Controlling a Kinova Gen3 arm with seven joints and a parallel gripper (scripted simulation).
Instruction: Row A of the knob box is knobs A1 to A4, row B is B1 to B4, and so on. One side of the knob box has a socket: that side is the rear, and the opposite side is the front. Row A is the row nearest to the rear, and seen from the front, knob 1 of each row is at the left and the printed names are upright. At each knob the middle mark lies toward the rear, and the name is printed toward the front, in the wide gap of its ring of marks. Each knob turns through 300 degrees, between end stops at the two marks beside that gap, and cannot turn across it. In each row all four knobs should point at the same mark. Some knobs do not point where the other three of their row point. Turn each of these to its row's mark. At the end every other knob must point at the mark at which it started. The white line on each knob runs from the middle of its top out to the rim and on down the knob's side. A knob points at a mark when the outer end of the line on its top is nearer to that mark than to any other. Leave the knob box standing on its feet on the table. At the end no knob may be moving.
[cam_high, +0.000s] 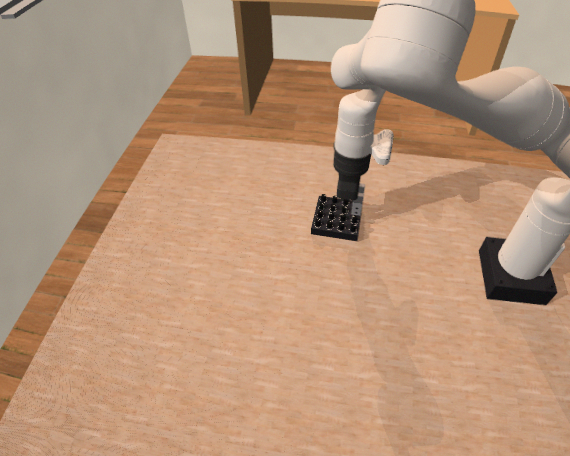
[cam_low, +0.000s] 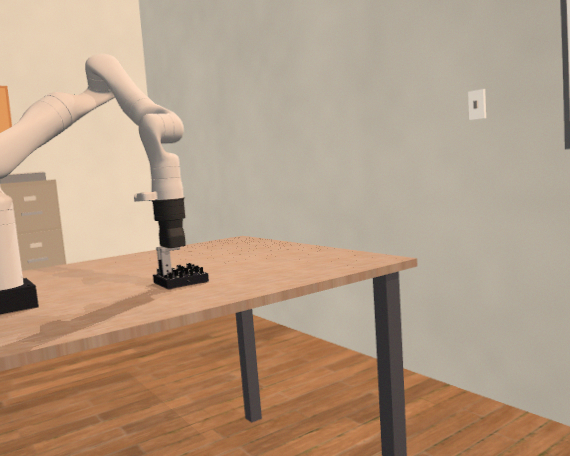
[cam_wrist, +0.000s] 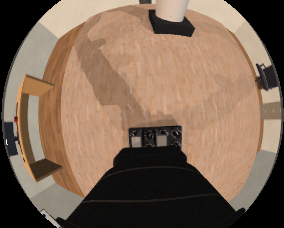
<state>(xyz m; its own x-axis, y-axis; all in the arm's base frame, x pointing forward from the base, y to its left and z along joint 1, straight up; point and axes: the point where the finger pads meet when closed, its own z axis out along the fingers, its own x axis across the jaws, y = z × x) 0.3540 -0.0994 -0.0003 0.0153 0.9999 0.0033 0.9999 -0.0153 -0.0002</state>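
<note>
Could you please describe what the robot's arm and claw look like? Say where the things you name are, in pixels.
The arm (cam_high: 410, 55) (cam_low: 132, 102) is smooth off-white with rounded joints and thin seam lines. Its claw (cam_low: 166, 267) has a black body and flat light-grey fingers. No cables show on it.

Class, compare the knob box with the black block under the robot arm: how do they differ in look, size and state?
The knob box is smaller; the base block is larger. The box's top carries rows of small knobs, while the block's top carries the white arm. The gripper's fingers reach down at the box, but stay well away from the block. Both are black and rest on the table.
</note>
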